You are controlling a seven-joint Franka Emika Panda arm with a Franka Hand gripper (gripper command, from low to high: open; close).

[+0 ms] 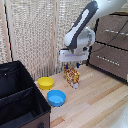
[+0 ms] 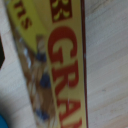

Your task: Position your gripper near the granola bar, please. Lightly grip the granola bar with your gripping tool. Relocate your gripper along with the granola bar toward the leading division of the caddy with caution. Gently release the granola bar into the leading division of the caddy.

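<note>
The granola bar (image 1: 71, 76) is a yellow, orange and red packet standing upright on the wooden surface, just right of the bowls. My gripper (image 1: 73, 65) hangs directly over it, the white head above and the dark fingers down at the packet's top edge. The fingers are open and do not squeeze it. In the wrist view the granola bar (image 2: 55, 70) fills the frame very close and blurred, with red letters on yellow. The black caddy (image 1: 20, 100) stands at the exterior view's left, its divider splitting it into compartments; the nearer compartment (image 1: 22, 107) is open on top.
A yellow bowl (image 1: 45, 83) and a blue bowl (image 1: 56, 97) sit between the caddy and the granola bar. A brown wooden drawer cabinet (image 1: 112, 45) stands at the exterior view's right. A slatted blind forms the back wall.
</note>
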